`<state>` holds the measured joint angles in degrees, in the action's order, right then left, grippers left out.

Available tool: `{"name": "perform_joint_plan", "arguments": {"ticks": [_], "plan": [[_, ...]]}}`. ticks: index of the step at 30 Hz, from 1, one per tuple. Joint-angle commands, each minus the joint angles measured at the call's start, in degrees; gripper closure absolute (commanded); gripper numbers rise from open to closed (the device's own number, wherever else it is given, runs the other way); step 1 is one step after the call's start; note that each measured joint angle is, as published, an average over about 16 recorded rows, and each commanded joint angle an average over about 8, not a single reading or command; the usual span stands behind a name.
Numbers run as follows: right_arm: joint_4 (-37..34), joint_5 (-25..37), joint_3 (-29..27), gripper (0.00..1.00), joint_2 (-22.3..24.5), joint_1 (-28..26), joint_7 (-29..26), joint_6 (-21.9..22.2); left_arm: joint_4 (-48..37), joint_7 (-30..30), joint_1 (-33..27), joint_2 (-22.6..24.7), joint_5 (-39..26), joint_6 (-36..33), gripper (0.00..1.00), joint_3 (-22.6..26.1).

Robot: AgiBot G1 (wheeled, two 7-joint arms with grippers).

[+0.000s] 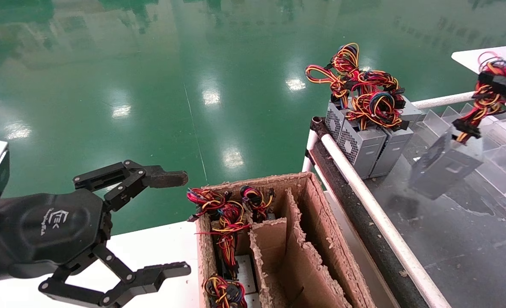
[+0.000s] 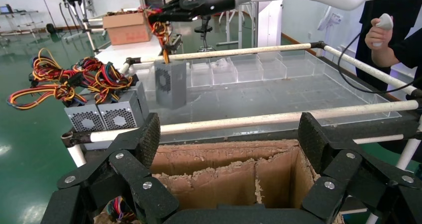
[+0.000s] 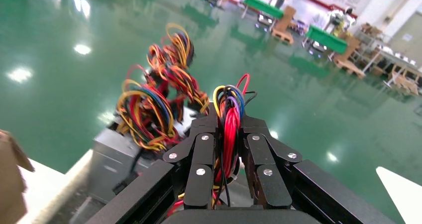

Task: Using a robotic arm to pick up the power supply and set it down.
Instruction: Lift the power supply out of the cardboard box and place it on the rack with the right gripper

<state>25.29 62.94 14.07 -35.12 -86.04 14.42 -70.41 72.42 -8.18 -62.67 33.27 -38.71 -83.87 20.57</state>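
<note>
The power supply [image 1: 443,167], a grey metal box, hangs tilted by its red, yellow and black wires [image 1: 484,102] just above the glass table top [image 1: 450,248]. My right gripper [image 1: 499,83] is shut on that wire bundle [image 3: 230,119], which runs up between the closed fingers [image 3: 201,149]. The left wrist view shows the box [image 2: 170,84] dangling under the right gripper [image 2: 164,15]. My left gripper [image 1: 182,222] stands open and holds nothing, at the near left beside the cardboard box [image 1: 321,222]; its own view has the pads [image 2: 149,134] spread wide over the box [image 2: 224,169].
Several like grey supplies [image 1: 362,145] with tangled wires stand at the table's far left corner [image 2: 107,115] [image 3: 117,159]. More wired units [image 1: 225,222] sit in the box's left slots. A white rail [image 1: 364,188] edges the table. Clear dividers [image 1: 505,141] stand at the right.
</note>
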Motion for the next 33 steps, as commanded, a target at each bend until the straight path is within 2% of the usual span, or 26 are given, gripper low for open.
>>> {"name": "perform_joint_plan", "arguments": {"ticks": [1,8,19,26,33], "plan": [[-2.70,1.89,1.08,1.00,-1.16,-2.27,1.18,0.56,0.00,0.00,0.00,0.00,0.00,0.00,0.00,0.00],[-9.18,5.65,3.38,1.00,-4.18,-7.96,5.62,0.84,0.00,0.00,0.00,0.00,0.00,0.00,0.00,0.01],[-16.53,8.60,5.03,1.00,-9.09,-13.61,11.86,4.60,0.00,0.01,0.00,0.00,0.01,0.00,0.00,0.01],[-19.63,10.01,5.86,1.00,-12.41,-16.21,14.29,8.37,0.00,0.01,0.00,-0.01,0.01,0.01,0.00,0.02],[-21.75,11.51,6.75,1.00,-16.18,-18.08,16.10,14.89,0.00,0.01,-0.01,-0.01,0.01,0.01,0.00,0.02]]}}
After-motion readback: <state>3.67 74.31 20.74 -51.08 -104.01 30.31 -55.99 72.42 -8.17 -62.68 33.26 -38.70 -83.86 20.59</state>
